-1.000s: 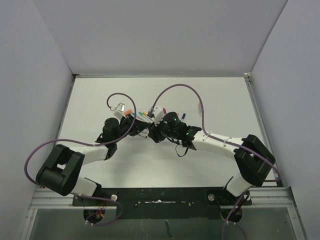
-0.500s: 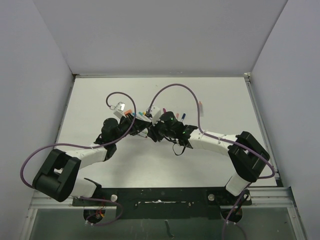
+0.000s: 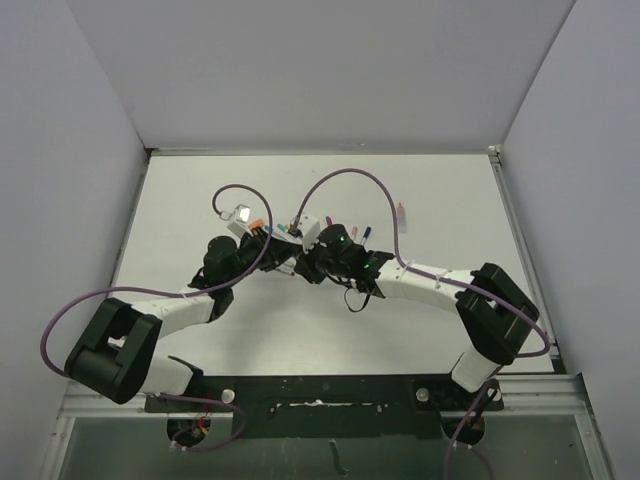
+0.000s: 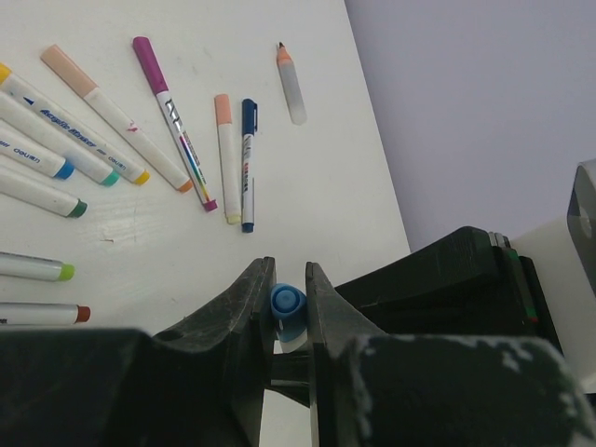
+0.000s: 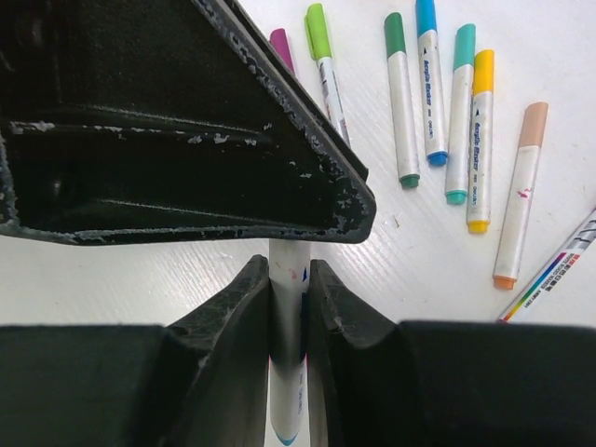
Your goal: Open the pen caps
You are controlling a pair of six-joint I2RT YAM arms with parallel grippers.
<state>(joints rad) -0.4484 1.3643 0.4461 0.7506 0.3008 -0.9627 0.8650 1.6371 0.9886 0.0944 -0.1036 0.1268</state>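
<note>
From their bases at the near edge, the left arm and the right arm reach inward and meet nose to nose over the middle of the worktop. There the left pincer is clenched on a blue cap, whose round end shows between the two dark fingers. The right pincer grips a white barrel with a blue tail end, which runs on under the left pincer's black housing. The joint is hidden, so whether the cap sits on the barrel or has parted from it cannot be told. Just beyond the pincers the other markers lie flat on the worktop with their pen caps on: green, dark green, blue, teal and yellow side by side, with a peach one next to them. Farther to the right lie a magenta-capped marker, a short peach-capped pen and a navy pen, the last two nearly touching. Farthest out, a short pale stick with an orange tip lies alone.
</note>
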